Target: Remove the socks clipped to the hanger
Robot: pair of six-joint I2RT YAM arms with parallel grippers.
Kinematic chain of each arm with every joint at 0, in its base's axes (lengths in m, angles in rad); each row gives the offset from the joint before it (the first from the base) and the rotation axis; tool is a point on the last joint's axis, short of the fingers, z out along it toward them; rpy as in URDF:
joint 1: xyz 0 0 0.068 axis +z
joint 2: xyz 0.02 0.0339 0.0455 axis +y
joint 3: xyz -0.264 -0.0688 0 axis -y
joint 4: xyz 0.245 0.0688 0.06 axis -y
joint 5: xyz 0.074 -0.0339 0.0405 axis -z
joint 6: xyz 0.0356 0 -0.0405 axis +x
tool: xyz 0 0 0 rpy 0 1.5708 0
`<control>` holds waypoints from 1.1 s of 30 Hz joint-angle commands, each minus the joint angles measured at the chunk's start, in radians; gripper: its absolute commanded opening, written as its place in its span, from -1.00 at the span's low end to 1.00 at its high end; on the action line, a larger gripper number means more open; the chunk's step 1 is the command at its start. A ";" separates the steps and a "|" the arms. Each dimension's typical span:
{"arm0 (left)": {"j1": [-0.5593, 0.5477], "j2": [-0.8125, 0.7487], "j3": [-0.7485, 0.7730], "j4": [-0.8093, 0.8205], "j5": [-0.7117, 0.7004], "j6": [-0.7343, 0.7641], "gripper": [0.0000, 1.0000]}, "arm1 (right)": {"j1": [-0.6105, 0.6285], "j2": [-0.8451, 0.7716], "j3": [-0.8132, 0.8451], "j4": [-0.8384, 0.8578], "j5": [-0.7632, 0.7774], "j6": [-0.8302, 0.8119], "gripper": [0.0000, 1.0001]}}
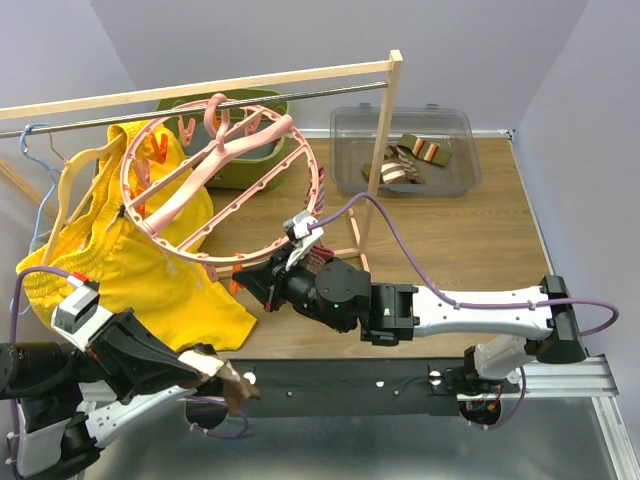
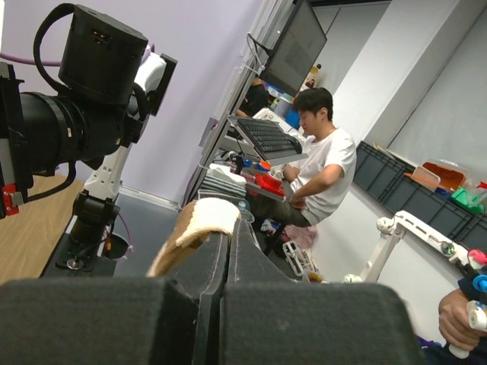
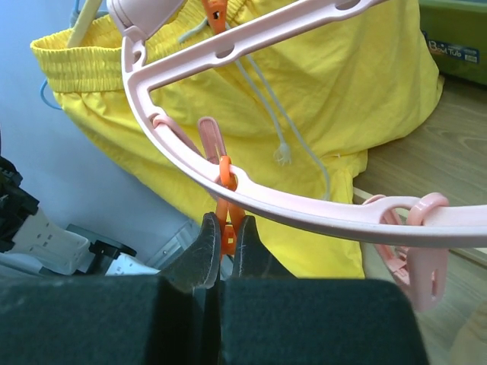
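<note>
Lavender walls (image 1: 480, 40) — wooden tabletop (image 1: 470, 240), cluttered desk (image 2: 221, 186) beyond.

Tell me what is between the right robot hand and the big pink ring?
An orange clip. It hangs from the pink hanger ring, and the right gripper is shut on its lower end. The right wrist view shows this.

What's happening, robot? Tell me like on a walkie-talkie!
Left gripper shut on a brown sock. Right gripper shut on an orange clip of the pink hanger. Yellow shorts hang close by.
</note>
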 commanded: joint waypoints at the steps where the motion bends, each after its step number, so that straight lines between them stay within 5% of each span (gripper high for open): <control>1: -0.002 -0.047 0.003 -0.030 0.006 -0.001 -1.00 | 0.009 -0.038 -0.020 -0.055 0.044 0.033 -0.99; 4: -0.004 -0.050 -0.009 -0.006 -0.005 -0.007 -1.00 | 0.009 -0.049 -0.030 -0.096 0.027 0.048 -0.47; 5: -0.004 -0.048 -0.012 -0.003 -0.005 -0.008 -1.00 | 0.009 -0.052 -0.039 -0.110 0.018 0.050 -0.10; 11: -0.004 0.005 0.006 -0.002 -0.019 0.028 -1.00 | 0.010 -0.074 -0.016 -0.239 -0.043 0.085 0.62; 18: -0.007 0.057 0.045 -0.079 -0.198 0.102 -1.00 | 0.010 -0.156 -0.042 -0.303 -0.129 0.145 0.78; 22: -0.009 0.070 0.042 -0.072 -0.217 0.108 -1.00 | 0.010 -0.224 -0.082 -0.302 -0.316 0.107 0.79; 25: -0.010 0.076 0.036 -0.061 -0.217 0.110 -1.00 | 0.010 -0.282 -0.143 -0.285 -0.430 0.085 1.00; 33: -0.010 0.113 0.049 -0.084 -0.234 0.099 -1.00 | 0.010 -0.276 -0.168 -0.116 -0.655 0.064 1.00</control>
